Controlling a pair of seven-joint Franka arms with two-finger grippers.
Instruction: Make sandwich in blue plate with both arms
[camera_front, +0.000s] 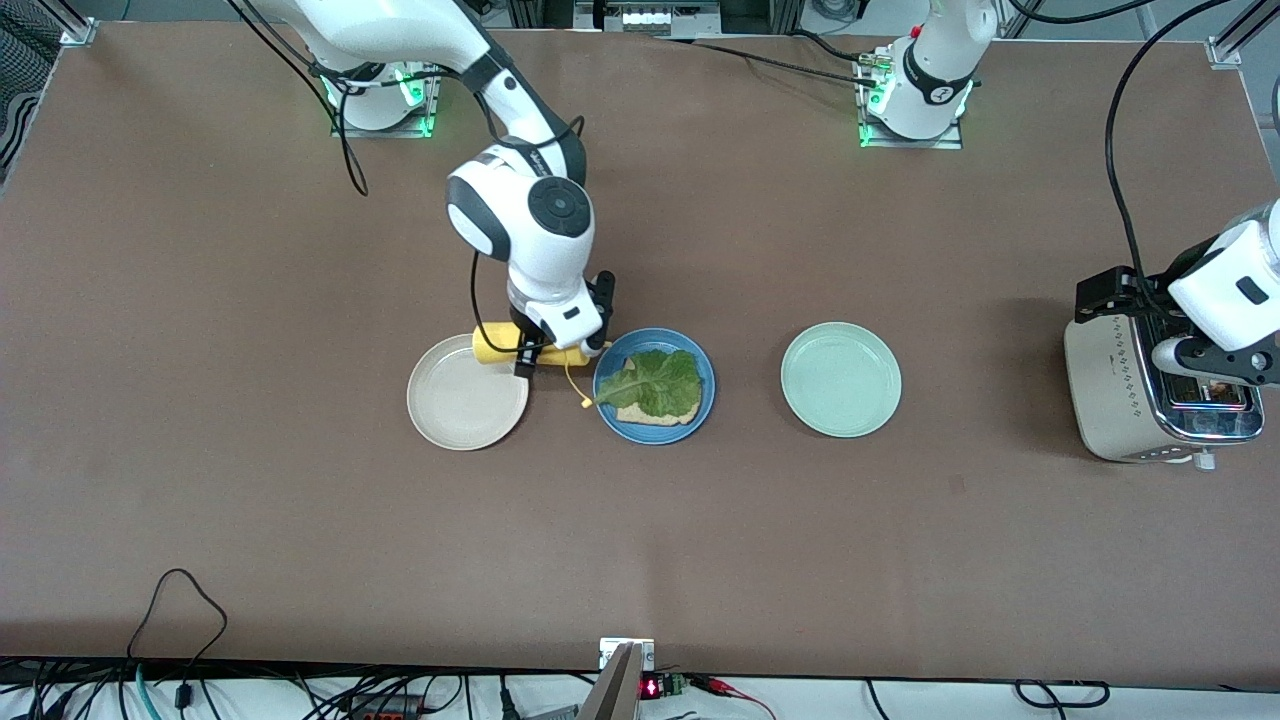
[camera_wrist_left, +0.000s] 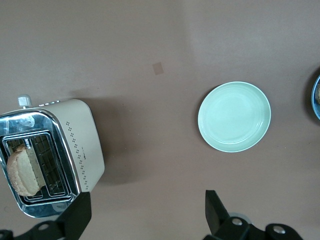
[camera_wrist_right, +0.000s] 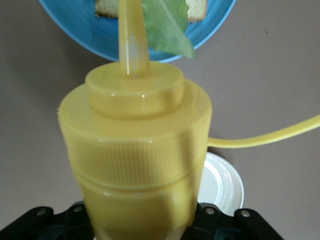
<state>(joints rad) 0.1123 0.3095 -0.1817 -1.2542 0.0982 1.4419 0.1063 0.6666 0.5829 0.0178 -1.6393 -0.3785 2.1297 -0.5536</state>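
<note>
Pincer on my right arm (camera_front: 540, 350) grips a yellow squeeze bottle (camera_front: 520, 348), held on its side over the counter (camera_front: 300, 520) between the cream plate (camera_front: 467, 392) and the blue plate (camera_front: 654, 386); its nozzle (camera_wrist_right: 131, 37) points toward the blue plate's rim at roughly 9 o'clock. My left pincer (camera_wrist_left: 145, 215) hangs open above the toaster (camera_front: 1125, 385) at the left arm's end of the counter, jaws spread wide with nothing between them.

I judge the step in hand to be dressing the lettuce. To do it well, I should carry the nozzle past the rim until it sits over the leaf's middle, tilt it down, then squeeze gently so sauce lands on the green and not on the counter. The loose cap strap (camera_front: 575, 385) dangles near the rim and must stay clear.

The blue plate holds 1 toast slice (camera_front: 650, 408) with a lettuce leaf (camera_front: 660, 380) on it. The cream plate and the mint plate (camera_front: 840, 379) hold nothing. The toaster holds 1 bread slice (camera_wrist_left: 21, 170) in a slot.
</note>
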